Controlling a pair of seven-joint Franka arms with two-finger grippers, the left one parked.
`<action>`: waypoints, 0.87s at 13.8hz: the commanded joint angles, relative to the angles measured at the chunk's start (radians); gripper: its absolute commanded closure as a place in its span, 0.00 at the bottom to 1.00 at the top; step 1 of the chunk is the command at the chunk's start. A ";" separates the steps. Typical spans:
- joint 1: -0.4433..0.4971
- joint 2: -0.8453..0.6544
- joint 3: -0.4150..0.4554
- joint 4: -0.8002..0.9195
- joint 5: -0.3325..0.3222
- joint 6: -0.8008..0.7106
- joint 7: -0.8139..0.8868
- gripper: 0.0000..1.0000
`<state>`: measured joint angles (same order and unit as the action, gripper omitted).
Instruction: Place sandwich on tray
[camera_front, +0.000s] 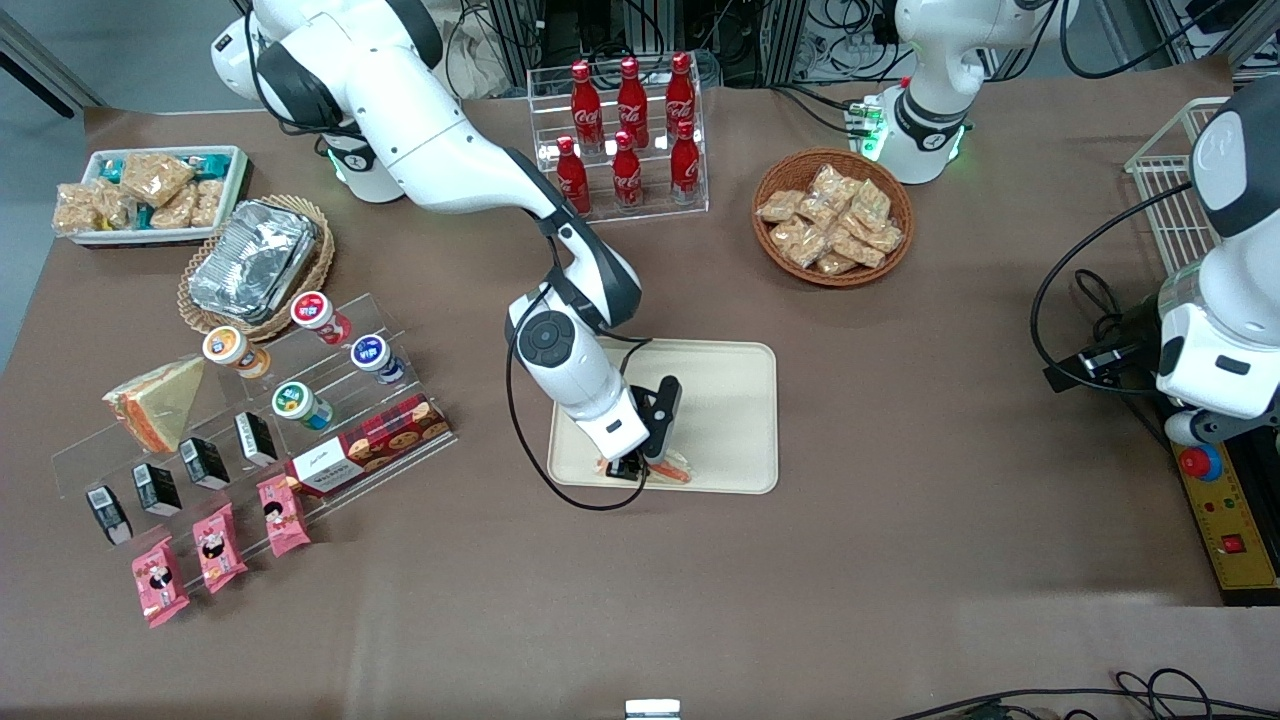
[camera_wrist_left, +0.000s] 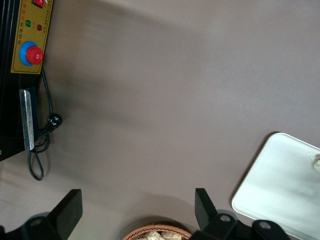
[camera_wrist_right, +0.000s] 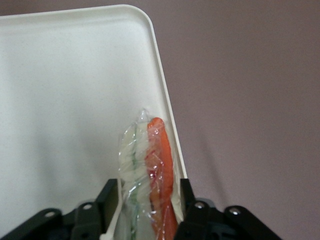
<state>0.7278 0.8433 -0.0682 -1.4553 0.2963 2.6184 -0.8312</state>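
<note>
The sandwich (camera_front: 670, 468), a wrapped wedge with orange-red and green filling, stands on edge at the tray's (camera_front: 730, 400) rim nearest the front camera. My right gripper (camera_front: 640, 468) is low over that rim and opening around the sandwich. In the right wrist view the fingers (camera_wrist_right: 112, 192) stand open on both sides of the sandwich (camera_wrist_right: 150, 160), which stands just inside the rim by a rounded corner of the tray (camera_wrist_right: 75, 75). A corner of the tray also shows in the left wrist view (camera_wrist_left: 280, 185).
A second wrapped wedge (camera_front: 160, 403) lies on a clear display stand (camera_front: 250, 420) of cups and packets toward the working arm's end. A cola bottle rack (camera_front: 628, 130), a snack basket (camera_front: 832, 215), a foil container (camera_front: 250, 262) and a white bin (camera_front: 150, 192) stand farther back.
</note>
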 joint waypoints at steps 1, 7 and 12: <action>-0.005 0.028 0.004 0.038 0.035 0.017 -0.016 0.00; -0.030 -0.079 0.005 0.023 0.079 -0.094 -0.016 0.00; -0.174 -0.254 0.002 0.023 0.168 -0.461 -0.016 0.00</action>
<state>0.6249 0.6673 -0.0761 -1.4109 0.4084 2.2800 -0.8301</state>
